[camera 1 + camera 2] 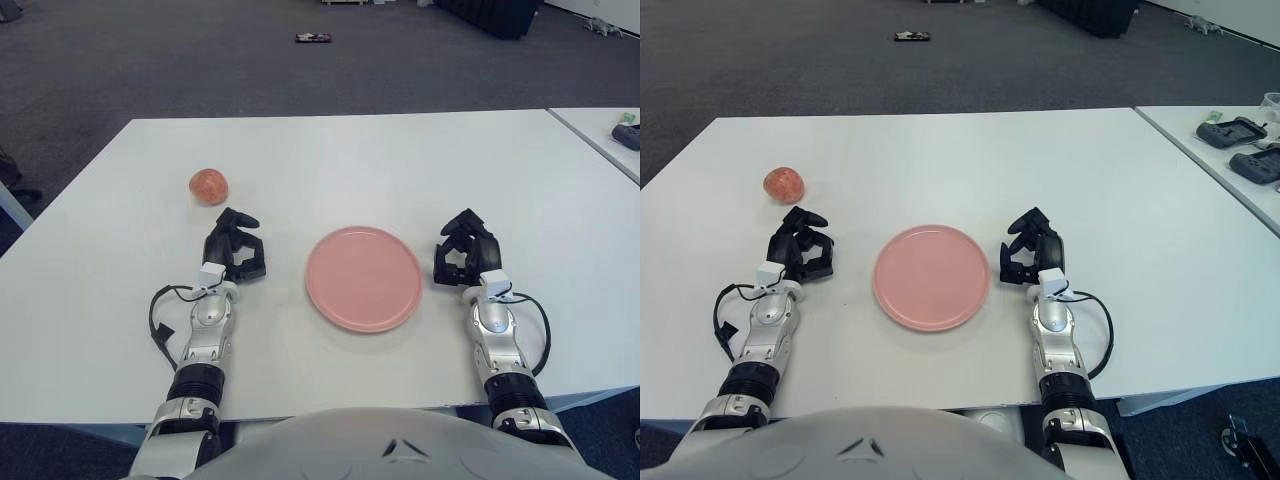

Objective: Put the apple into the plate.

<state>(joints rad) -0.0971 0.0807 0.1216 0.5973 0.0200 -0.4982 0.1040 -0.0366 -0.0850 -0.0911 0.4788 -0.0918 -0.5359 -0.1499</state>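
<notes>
A reddish apple (209,186) sits on the white table (330,150), left of centre. An empty pink plate (363,278) lies flat at the table's middle front. My left hand (236,247) rests on the table just in front and to the right of the apple, apart from it, fingers curled and holding nothing. My right hand (464,250) rests to the right of the plate, fingers curled and holding nothing.
A second white table (1230,160) stands at the right with dark devices (1236,131) on it. A small dark object (313,38) lies on the carpet far behind the table.
</notes>
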